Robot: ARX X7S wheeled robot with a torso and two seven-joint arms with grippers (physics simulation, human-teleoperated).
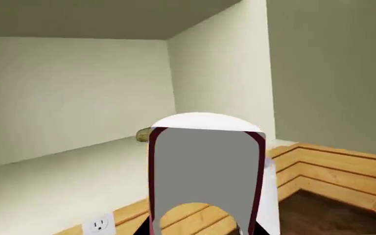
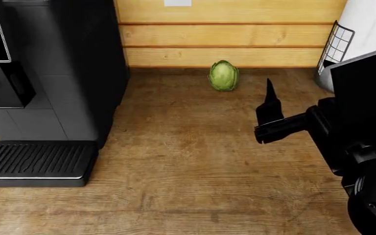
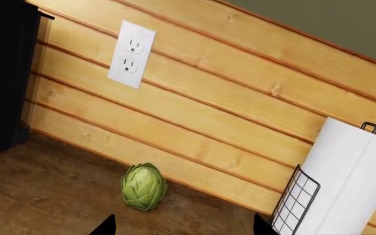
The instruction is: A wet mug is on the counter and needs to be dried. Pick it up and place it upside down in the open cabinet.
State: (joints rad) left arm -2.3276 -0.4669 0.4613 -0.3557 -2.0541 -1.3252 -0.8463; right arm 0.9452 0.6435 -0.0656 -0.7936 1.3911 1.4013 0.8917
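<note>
Reaching up high, the left arm shows only in its own wrist view, where the mug (image 1: 204,176) fills the near space in front of the open cabinet (image 1: 77,161). The mug is mostly white and grey, with thin dark red edges along its sides. It sits right at the camera, so the left fingers seem to be holding it, but the fingers themselves are hidden and I cannot tell for sure. The cabinet's pale floor is wide and bare, with one small brownish thing (image 1: 143,134) far back near the corner. Its side wall stands close beside the mug.

The right arm is bent low over the worktop (image 2: 175,147), with the right gripper (image 2: 270,115) pointing at the wooden back wall (image 2: 227,34). Its two dark tips stand well apart with nothing between them. A green leafy ball (image 2: 223,75) rests by the wall, ahead of the tips. A coffee machine (image 2: 51,68) stands at the left and a paper towel roll (image 2: 364,29) at the right, with bare wood between.
</note>
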